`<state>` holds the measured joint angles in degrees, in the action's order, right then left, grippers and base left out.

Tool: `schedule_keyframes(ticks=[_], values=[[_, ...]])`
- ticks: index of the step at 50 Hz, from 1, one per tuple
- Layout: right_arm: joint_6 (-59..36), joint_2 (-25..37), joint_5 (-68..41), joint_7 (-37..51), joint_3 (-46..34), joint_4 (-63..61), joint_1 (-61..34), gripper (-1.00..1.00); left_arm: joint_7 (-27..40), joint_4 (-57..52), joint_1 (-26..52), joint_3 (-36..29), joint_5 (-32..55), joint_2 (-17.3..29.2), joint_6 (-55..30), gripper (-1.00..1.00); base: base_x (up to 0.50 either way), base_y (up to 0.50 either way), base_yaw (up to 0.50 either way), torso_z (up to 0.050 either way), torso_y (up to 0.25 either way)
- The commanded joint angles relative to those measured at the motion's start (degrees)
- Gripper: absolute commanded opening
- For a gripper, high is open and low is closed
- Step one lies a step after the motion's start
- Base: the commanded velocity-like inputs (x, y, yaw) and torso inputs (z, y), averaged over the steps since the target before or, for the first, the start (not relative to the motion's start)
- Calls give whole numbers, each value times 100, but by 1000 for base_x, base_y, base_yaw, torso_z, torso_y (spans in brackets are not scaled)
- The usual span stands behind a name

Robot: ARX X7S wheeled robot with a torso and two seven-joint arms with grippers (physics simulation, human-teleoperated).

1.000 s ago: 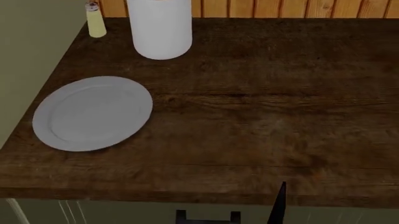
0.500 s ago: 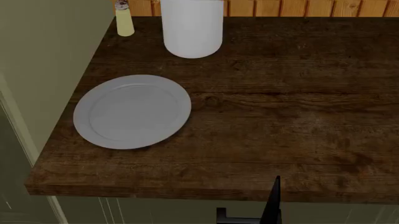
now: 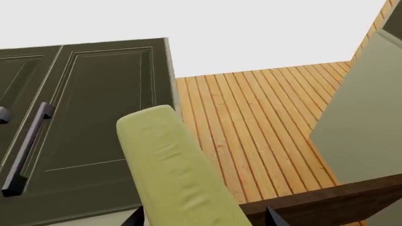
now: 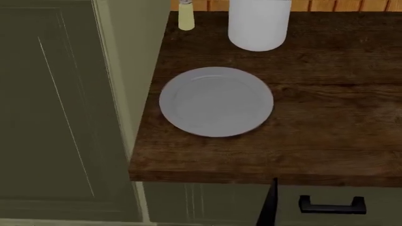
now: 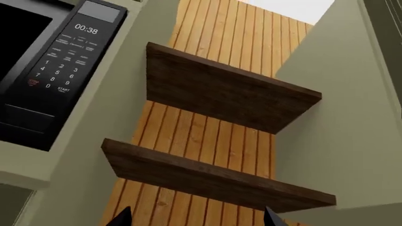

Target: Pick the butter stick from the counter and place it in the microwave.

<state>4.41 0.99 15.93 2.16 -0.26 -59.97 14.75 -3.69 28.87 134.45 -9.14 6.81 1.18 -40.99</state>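
Has the butter stick [image 3: 179, 174] up between the left gripper [image 3: 202, 215] tips, before a wall cabinet [image 3: 94, 117], not on the counter [image 4: 314, 141] (clamped or just resting: cannot tell). Shows the right gripper [image 5: 195, 216] spread wide and empty, microwave [image 5: 44, 70] beyond.

Orange plank wall [image 5: 207, 28], two dark wooden shelves [image 5: 226, 92], olive cabinet doors [image 3: 82, 127], possibly dim lighting.
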Motion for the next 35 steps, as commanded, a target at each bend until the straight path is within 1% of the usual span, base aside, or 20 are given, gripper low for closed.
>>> schedule_keyframes(ticks=[1, 35], values=[[-16, -98, 118, -158, 135, -3, 27, 100, -18, 82, 55, 192, 0, -116, 18, -100, -42, 500, 0, 0, 0], [94, -98, 79, -135, 199, -3, 150, 100, -28, 100, 55, 149, 35, -116, 24, -100, -42, 500, 0, 0, 0]])
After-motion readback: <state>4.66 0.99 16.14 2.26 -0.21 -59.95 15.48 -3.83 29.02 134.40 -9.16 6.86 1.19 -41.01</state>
